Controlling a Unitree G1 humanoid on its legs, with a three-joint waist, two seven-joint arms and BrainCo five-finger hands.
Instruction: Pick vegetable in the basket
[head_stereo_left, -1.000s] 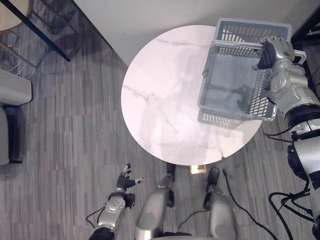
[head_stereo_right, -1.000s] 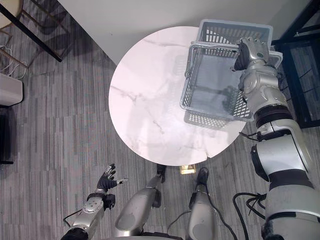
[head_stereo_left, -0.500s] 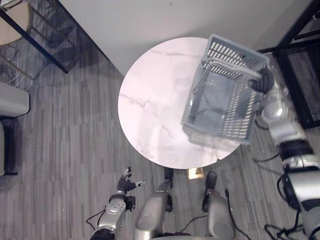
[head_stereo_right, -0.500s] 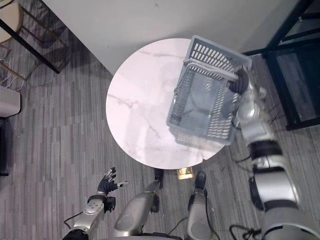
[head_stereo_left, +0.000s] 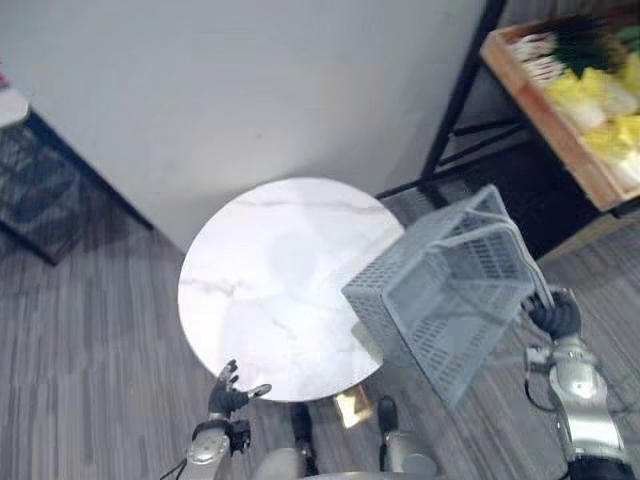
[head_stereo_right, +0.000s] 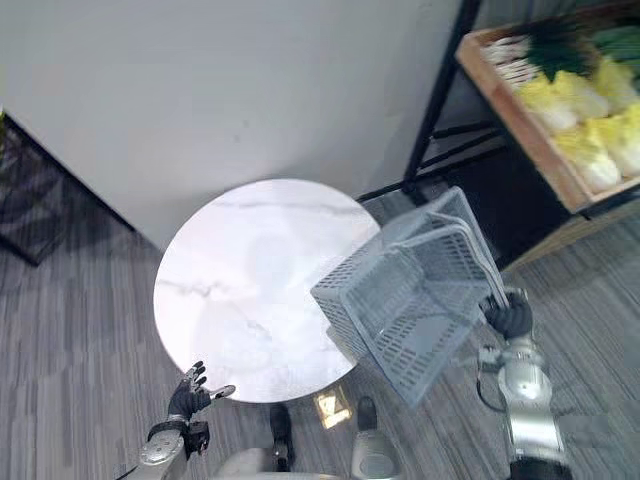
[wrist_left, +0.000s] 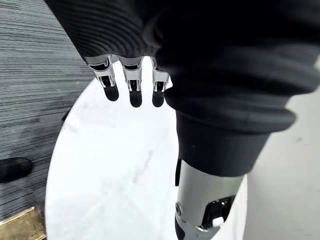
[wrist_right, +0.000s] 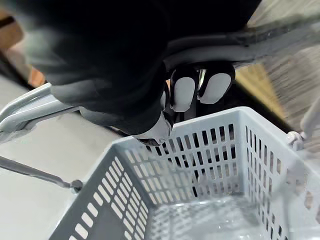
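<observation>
Nearest, the left hand hangs just off the worktop's near rim. Its fingers are straight and hold nothing, and it seems parked out of the way while the other arm works.

At the worktop's right edge, lifted clear of it, the basket hangs tilted in the air. The right hand carries it from outside that edge, fingers curled tight round the handle. Hanging from that one-sided hold is probably why the basket slants. Its floor looks bare, so no vegetable is in it yet.

The vegetables, pale yellow-green heads with some darker leaves, lie in a wooden crate on a black rack, well beyond the worktop's far right. Carrying the basket that way probably serves to bring it close for loading.

Half a second ago the basket overhung the worktop's right part. Now it is off the marble and turned toward the rack. The whole view has swung too, so the camera has moved and brought the crate into sight. The left hand keeps its open pose.
</observation>
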